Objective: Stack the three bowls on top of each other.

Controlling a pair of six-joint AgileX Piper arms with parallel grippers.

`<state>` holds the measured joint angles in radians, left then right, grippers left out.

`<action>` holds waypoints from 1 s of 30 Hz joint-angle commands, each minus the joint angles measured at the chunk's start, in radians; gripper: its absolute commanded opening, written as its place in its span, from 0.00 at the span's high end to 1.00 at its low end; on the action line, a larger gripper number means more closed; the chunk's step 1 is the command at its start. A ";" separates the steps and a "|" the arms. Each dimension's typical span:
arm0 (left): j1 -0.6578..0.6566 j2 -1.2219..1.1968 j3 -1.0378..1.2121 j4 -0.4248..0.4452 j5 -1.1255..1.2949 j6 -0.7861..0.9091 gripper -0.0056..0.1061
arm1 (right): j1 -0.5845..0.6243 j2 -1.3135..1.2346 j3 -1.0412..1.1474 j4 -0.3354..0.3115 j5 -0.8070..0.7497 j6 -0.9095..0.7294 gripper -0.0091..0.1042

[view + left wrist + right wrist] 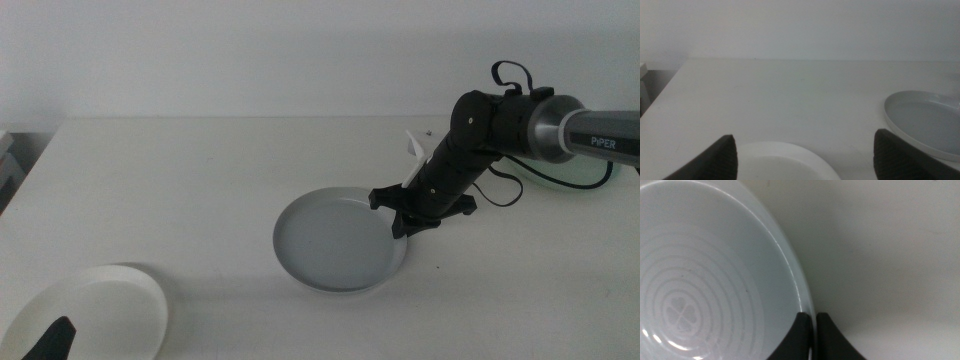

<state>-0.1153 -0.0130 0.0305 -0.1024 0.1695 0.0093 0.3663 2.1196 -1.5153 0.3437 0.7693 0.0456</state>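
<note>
The middle view looks forward and down over the bench (200, 180) from above its near edge, facing the pale back wall. The left wrist view sits low, close to the bench surface, facing that same wall; it shares the grey bowl (927, 120) and white bowl (780, 162) with the middle view. The right wrist view looks steeply down, pressed so close that the bowl rim (790, 265), the grey one, fills it.

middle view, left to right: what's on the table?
Left tool at the bottom edge → white bowl → pale bowl → right tool, shut on that bowl's right rim. A third bowl, the mint one, shows partly behind the right arm.
</note>
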 commanded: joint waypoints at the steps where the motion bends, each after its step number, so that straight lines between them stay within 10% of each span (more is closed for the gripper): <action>1: -0.002 -0.015 0.005 -0.008 -0.078 -0.009 0.16 | -0.001 -0.052 -0.032 0.004 -0.017 -0.009 0.87; 16: -0.002 -0.015 0.005 -0.008 -0.078 -0.009 0.16 | -0.135 -0.243 -0.110 -0.100 0.092 -0.008 0.31; 30: -0.002 -0.015 0.005 -0.008 -0.078 -0.009 0.16 | -0.544 -0.110 -0.425 -0.178 0.154 -0.008 0.31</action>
<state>-0.1153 -0.0130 0.0305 -0.1024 0.1695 0.0093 -0.1441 2.0418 -1.8969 0.1731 0.9685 0.0456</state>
